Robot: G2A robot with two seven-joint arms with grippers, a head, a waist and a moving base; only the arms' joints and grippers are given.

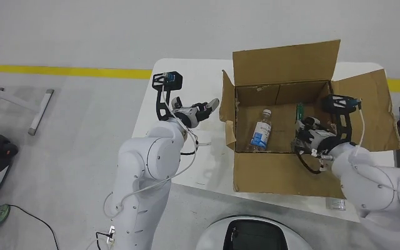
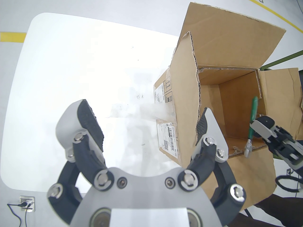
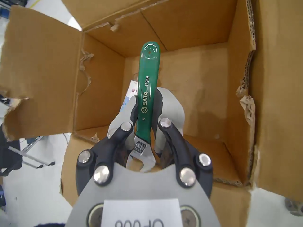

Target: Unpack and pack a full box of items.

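An open cardboard box stands on the white table, flaps spread. A small clear bottle with a white-and-blue label lies on the box floor toward its left side. My right gripper is over the box's right part, shut on a green-handled adjustable wrench; the wrench points handle-first into the box, and in the top view the wrench shows as a thin green strip. My left gripper stands open and empty over bare table just left of the box; the left gripper is also in the top view.
The box's left flap stands up between my left gripper and the box interior. The table's rounded left edge lies close to the left arm, with grey floor and a yellow line beyond.
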